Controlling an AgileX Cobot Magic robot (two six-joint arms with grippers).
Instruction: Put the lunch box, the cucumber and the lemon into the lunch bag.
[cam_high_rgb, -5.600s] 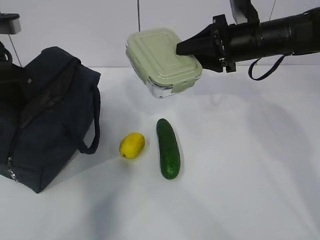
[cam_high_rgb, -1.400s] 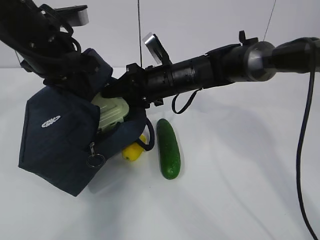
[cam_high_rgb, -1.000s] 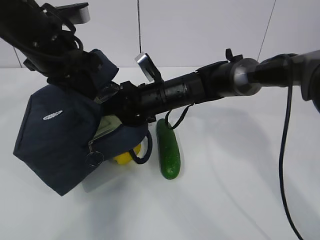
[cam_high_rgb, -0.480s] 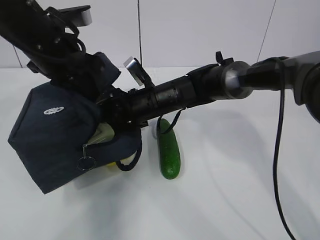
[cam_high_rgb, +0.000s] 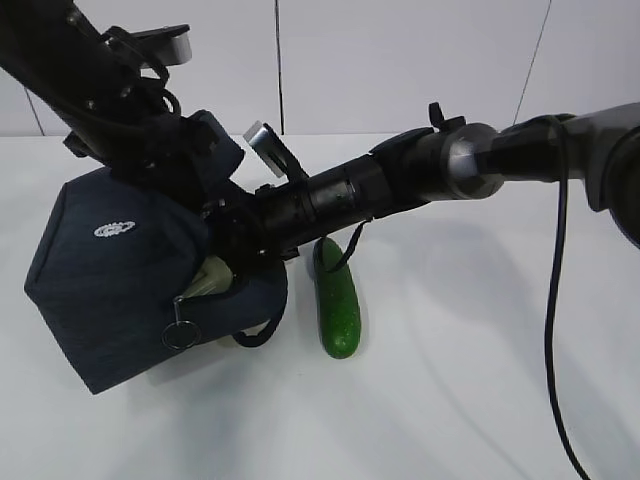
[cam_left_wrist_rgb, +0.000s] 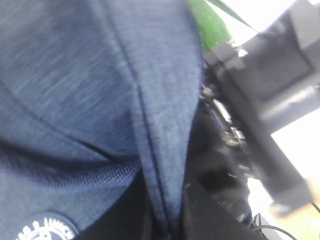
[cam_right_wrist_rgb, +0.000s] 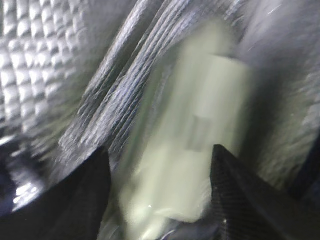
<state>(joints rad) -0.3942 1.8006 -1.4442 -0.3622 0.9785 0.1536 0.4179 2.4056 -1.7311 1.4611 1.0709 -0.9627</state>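
With my right tool (cam_right_wrist_rgb: 160, 165) inside the tilted lunch bag (cam_high_rgb: 110, 280), fingers spread around the lunch box (cam_right_wrist_rgb: 190, 150), left tool state indeterminate, withdrawal may snag the flap and drag the bag onto the cucumber (cam_high_rgb: 337, 305) at 3 o'clock.

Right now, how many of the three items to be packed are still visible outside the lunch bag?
1. The cucumber lies on the table right of the lunch bag. The lunch box is inside the bag's opening. The lemon is not visible, possibly hidden behind the bag.
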